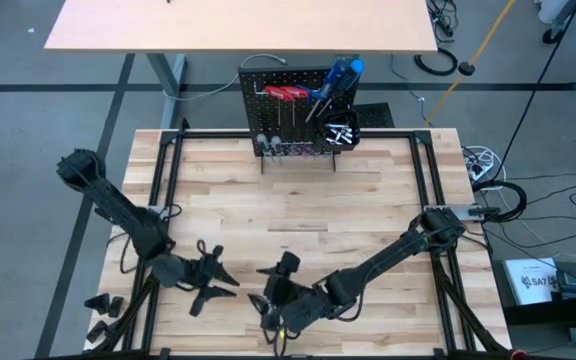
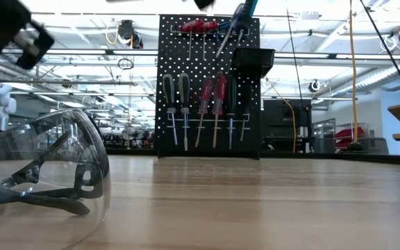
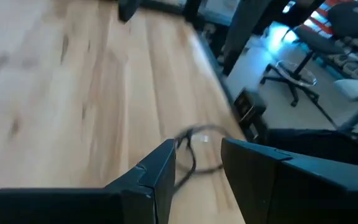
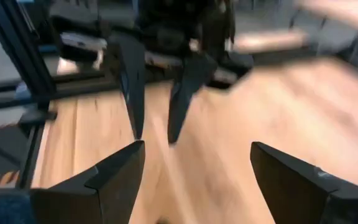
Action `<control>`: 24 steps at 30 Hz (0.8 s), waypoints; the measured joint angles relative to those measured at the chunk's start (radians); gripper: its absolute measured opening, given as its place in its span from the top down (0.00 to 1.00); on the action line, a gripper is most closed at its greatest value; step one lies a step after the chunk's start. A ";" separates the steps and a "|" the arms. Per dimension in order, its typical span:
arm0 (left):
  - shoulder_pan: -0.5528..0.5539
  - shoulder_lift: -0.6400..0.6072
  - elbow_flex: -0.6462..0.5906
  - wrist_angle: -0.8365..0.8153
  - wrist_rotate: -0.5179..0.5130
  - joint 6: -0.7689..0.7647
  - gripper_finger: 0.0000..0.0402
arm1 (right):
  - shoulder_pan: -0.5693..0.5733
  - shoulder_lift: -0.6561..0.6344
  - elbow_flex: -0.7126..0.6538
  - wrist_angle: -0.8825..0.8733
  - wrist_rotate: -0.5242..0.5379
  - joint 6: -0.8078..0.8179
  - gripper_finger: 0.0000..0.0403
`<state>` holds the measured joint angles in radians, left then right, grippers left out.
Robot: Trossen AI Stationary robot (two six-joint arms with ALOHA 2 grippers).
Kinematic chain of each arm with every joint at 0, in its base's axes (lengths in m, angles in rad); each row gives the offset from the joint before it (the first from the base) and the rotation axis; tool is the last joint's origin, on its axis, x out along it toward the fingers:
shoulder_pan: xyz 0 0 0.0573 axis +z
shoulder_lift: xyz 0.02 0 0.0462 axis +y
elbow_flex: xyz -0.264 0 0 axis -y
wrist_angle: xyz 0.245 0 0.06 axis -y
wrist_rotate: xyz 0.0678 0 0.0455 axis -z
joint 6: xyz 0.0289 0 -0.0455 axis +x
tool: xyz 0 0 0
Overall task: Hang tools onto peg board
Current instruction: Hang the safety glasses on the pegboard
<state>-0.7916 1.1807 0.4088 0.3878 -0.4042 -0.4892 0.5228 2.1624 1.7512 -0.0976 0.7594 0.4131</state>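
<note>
Left claw (image 1: pixel 230 283) parted and empty, right claw (image 1: pixel 265 270) spread wide just beside it, peg board (image 1: pixel 298 105) with tools (image 1: pixel 290 94) far ahead across counter (image 1: pixel 298 200)

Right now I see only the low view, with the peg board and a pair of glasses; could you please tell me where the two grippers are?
Observer: Both are over the table's near edge, far from the peg board: left gripper, right gripper, facing each other.
Operator: Does the right one hold a tool?
Observer: No, its fingers stand wide open with nothing between them.
Operator: And the left?
Observer: Open too, less wide, with no tool in it.
</note>
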 joint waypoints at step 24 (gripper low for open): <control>0.026 0.510 0.173 0.000 -0.050 -0.186 0.66 | 0.190 0.001 0.000 -0.575 0.233 0.745 0.29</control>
<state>-0.7656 1.6909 0.5821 0.3877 -0.4544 -0.6749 0.7125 2.1635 1.7508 -0.6726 0.9927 1.1584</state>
